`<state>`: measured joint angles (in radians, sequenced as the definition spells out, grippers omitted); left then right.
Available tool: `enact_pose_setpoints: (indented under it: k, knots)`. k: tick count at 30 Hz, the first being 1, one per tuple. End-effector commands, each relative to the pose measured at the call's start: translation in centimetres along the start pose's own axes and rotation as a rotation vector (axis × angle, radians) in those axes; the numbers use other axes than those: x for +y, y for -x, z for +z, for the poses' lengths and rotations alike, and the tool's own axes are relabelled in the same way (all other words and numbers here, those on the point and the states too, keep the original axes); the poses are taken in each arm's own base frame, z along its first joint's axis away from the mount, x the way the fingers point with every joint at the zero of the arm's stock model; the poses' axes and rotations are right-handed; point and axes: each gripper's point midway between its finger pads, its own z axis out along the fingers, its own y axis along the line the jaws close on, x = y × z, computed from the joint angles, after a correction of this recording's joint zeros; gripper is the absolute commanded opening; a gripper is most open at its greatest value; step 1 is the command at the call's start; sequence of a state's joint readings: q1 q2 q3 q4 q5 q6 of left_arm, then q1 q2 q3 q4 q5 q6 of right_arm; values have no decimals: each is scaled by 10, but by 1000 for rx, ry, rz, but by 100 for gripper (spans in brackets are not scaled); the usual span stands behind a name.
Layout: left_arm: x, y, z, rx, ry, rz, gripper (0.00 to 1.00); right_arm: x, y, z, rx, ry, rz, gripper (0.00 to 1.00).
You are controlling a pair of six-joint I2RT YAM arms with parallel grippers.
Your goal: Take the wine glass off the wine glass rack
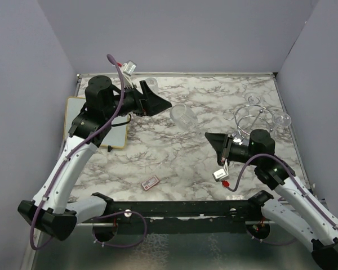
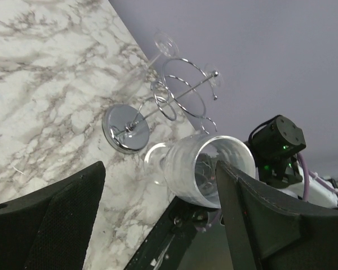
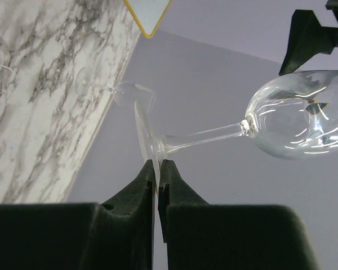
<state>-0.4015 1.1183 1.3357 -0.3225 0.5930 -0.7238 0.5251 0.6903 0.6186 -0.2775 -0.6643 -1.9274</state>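
Note:
My right gripper (image 1: 209, 138) is shut on the foot of a clear wine glass (image 1: 183, 115) and holds it on its side above the marble table, off the rack. In the right wrist view the fingertips (image 3: 158, 164) pinch the foot's rim, and the stem runs right to the bowl (image 3: 301, 121). My left gripper (image 1: 162, 100) is open, just left of the bowl's mouth. In the left wrist view the bowl (image 2: 205, 169) lies ahead of and between its spread fingers (image 2: 259, 219). The chrome wine glass rack (image 1: 253, 115) stands at the right; it also shows in the left wrist view (image 2: 158, 107).
Another glass (image 1: 281, 119) hangs on the rack's right side. A third glass (image 1: 151, 83) stands near the back wall behind my left gripper. A yellow-framed whiteboard (image 1: 73, 112) lies at the left. A small red-and-white item (image 1: 151, 181) lies near the front edge.

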Motion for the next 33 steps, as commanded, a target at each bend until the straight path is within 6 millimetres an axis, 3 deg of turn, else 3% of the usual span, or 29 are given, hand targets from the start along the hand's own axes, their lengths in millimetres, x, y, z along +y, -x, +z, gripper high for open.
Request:
enact_pose_setpoints:
  k: [1,8,21,30,33]
  knots:
    - [-21,-19,0,125,-140,16,80,-27,-12,-7,83,-48,-156,1]
    - [-15,-41,5,241,-171,-23,66,-22,-16,-6,132,-2,-217,1]
    - [18,-63,5,323,88,178,49,0,-8,9,127,120,-244,1]
    - [32,-64,1,338,167,208,21,11,-6,16,128,159,-246,1]
    - [35,-62,0,330,191,216,9,9,-4,16,120,148,-237,6]
